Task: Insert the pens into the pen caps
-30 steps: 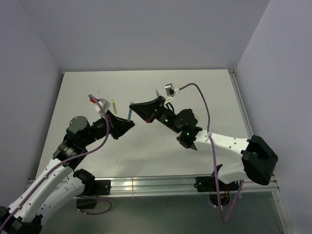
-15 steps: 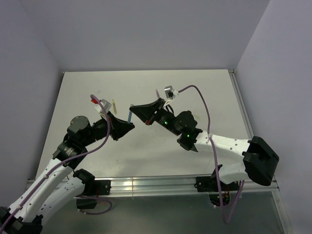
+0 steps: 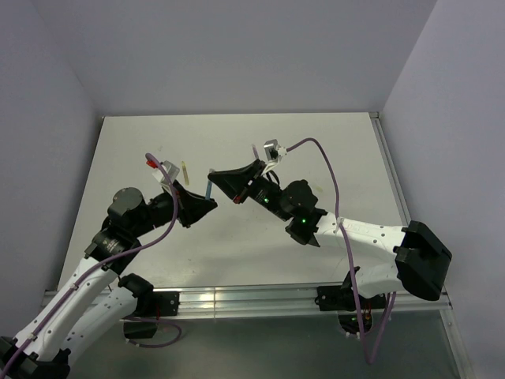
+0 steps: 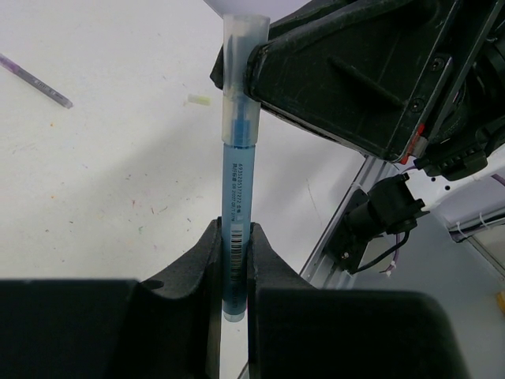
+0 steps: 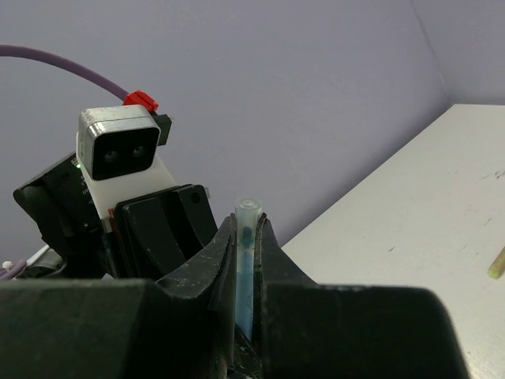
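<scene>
My left gripper (image 3: 205,200) (image 4: 234,230) is shut on the lower barrel of the blue pen (image 3: 207,189) (image 4: 235,189), which points up and away. A clear pen cap (image 4: 243,59) (image 5: 248,215) sits over the pen's tip, whose dark nib shows inside it. My right gripper (image 3: 213,175) (image 5: 248,225) is shut on that cap, facing the left gripper. The grey-purple pen (image 4: 35,79) lies on the table at far left in the left wrist view. A loose pale cap (image 4: 200,100) lies beyond it. The yellow pen (image 3: 185,170) (image 5: 495,264) lies on the table.
The white table (image 3: 331,150) ends in a metal rail (image 3: 260,300) at the near edge. Purple-grey walls stand on three sides. The left wrist's camera block (image 5: 118,146) faces me close in the right wrist view. A purple cable (image 3: 327,162) loops above the right arm.
My right gripper has edged left toward the left gripper, and less of the blue pen shows between the two. The left arm has barely moved.
</scene>
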You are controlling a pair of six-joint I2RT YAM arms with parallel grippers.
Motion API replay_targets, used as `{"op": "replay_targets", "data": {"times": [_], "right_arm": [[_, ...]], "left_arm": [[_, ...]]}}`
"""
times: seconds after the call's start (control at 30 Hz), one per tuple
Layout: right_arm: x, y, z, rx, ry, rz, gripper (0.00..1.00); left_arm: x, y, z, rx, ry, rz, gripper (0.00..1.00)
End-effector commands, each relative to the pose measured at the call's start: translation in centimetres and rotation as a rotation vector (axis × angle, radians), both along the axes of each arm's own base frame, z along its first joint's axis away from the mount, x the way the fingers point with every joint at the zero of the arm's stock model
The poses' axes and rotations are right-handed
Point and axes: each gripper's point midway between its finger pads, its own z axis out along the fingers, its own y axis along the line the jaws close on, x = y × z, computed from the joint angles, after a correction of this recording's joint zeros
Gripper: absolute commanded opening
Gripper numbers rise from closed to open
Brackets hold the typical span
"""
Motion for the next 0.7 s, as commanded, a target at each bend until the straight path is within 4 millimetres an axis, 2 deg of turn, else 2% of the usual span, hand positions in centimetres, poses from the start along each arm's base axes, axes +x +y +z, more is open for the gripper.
{"op": "replay_targets", "data": {"times": [0.0, 0.43, 0.67], "right_arm": [[-10.9, 2.9, -12.8, -0.399, 0.165, 0.459, 0.0], [-12.4, 3.1, -13.9, -0.448, 0.176, 0.511, 0.0], [-13.1, 3.0, -13.3, -0.442, 0.188, 0.548, 0.0]], "left_arm": [[2.8, 3.6, 13.0, -0.253, -0.387, 0.242, 0.0], [2.8, 4.3, 14.1, -0.27, -0.404, 0.264, 0.0], [2.8, 4.3, 14.5, -0.269, -0.409, 0.261, 0.0]]}}
